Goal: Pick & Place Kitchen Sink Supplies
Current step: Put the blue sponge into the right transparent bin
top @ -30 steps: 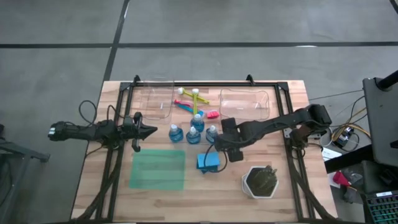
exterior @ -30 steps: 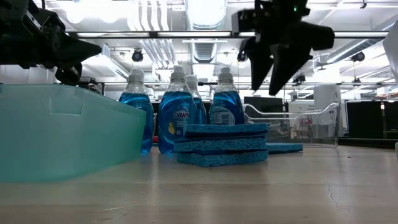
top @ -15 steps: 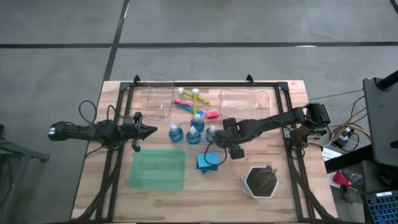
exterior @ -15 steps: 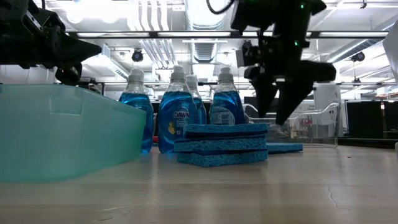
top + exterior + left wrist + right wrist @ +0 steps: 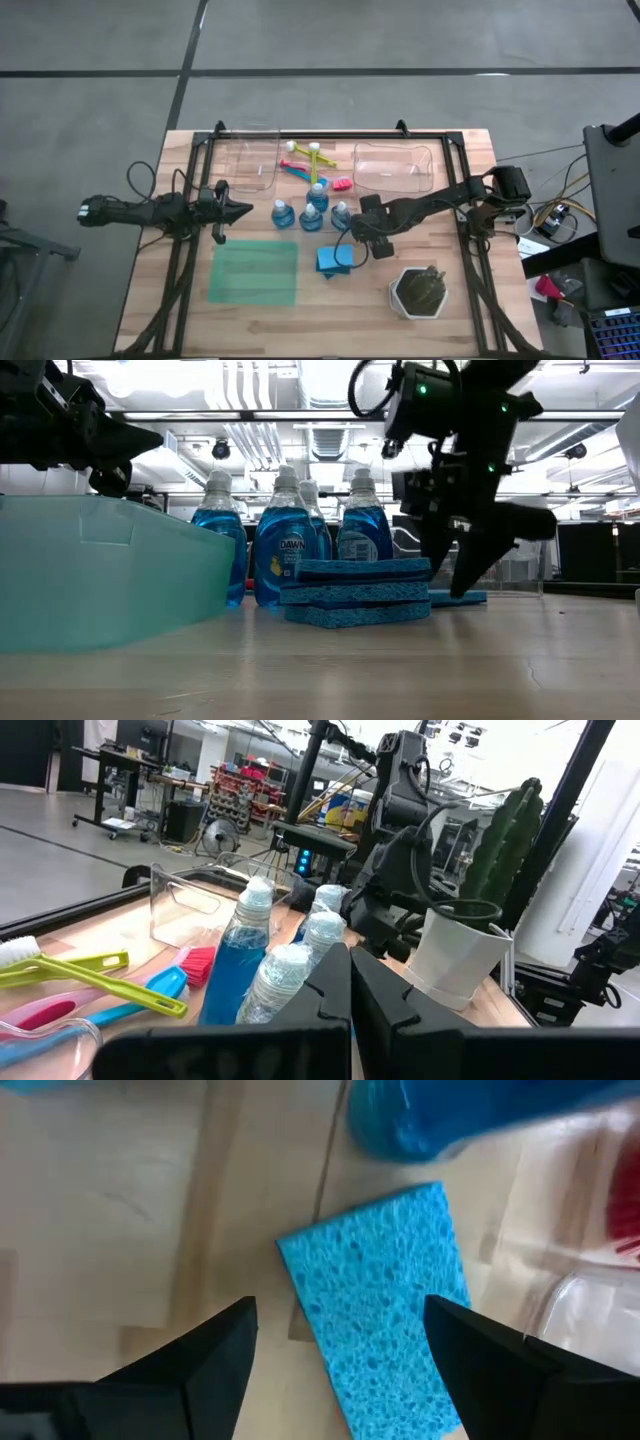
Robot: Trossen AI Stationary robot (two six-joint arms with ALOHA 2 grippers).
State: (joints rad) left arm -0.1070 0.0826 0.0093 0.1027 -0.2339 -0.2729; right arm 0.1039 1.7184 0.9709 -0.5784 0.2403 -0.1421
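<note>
Four clear bottles of blue liquid stand mid-table. Brushes lie between two clear bins. A stack of blue sponges rests flat on the table in front of the bottles. A single blue sponge lies flat behind the stack. My right gripper is open and hangs just above this single sponge, pointing down, one finger on each side of it, also seen in the high view and low view. My left gripper is shut and hovers left of the bottles.
A see-through green box stands toward the near left. A white hexagonal pot with a dark plant stands near right of the sponges. Two clear bins sit along the far edge. Black frame rails run down both table sides.
My right gripper has come down from below bottle-cap height to just over the single sponge behind the stack, drifting slightly toward the table's right and staying open. The sponges and bottles have not moved.
</note>
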